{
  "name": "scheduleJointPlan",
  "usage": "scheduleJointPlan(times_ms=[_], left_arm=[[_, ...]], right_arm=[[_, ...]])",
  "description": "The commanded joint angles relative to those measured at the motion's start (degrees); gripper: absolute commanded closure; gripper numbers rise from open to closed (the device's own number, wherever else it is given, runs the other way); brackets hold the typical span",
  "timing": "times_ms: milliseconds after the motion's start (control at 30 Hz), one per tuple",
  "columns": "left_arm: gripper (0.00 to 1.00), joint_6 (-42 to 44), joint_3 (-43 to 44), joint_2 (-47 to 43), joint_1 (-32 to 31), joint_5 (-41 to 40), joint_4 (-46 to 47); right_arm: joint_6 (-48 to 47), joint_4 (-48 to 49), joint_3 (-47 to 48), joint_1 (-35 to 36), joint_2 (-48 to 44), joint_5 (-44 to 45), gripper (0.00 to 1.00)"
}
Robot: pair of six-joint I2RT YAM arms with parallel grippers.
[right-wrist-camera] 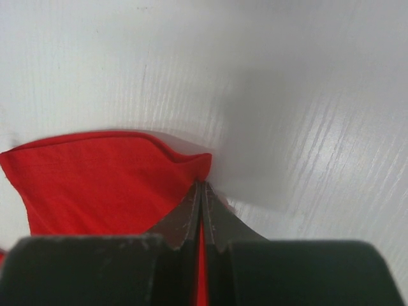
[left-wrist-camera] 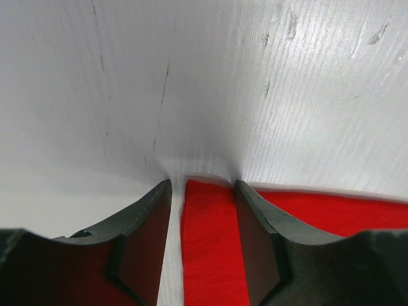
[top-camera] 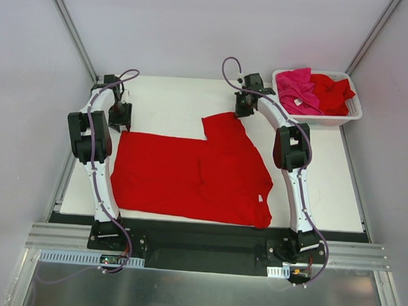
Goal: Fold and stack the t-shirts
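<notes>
A bright red t-shirt (top-camera: 189,176) lies spread flat on the white table, one sleeve pointing to the far side. My left gripper (top-camera: 119,125) stands at the shirt's far left corner. In the left wrist view it (left-wrist-camera: 203,185) is open, its fingers apart on either side of the cloth corner (left-wrist-camera: 207,242). My right gripper (top-camera: 243,113) is at the tip of the far sleeve. The right wrist view shows it (right-wrist-camera: 201,185) shut on the red cloth's edge (right-wrist-camera: 102,178), which puckers at the fingertips. More t-shirts, one magenta-pink (top-camera: 296,89) and one red (top-camera: 332,91), lie bunched in the basket.
The white slotted basket (top-camera: 355,113) sits at the table's far right corner. Grey walls enclose the table on the left, back and right. A black rail with both arm bases runs along the near edge (top-camera: 200,244).
</notes>
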Motion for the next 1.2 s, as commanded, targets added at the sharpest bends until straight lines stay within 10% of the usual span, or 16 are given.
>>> scheduleJointPlan(times_ms=[0,1167], left_arm=[[0.56,-1.21,-2.08,-2.88,-1.44,1.17,-2.24],[1.00,-2.18,-3.05,-3.24,-1.61,-0.85,-2.33]], right_arm=[[-0.94,-0.71,-0.29,-0.16,-5.13,-0.45,0.99],[-0.59,-0.27,-0.73,-0.33,-5.04,-0.90,0.99]])
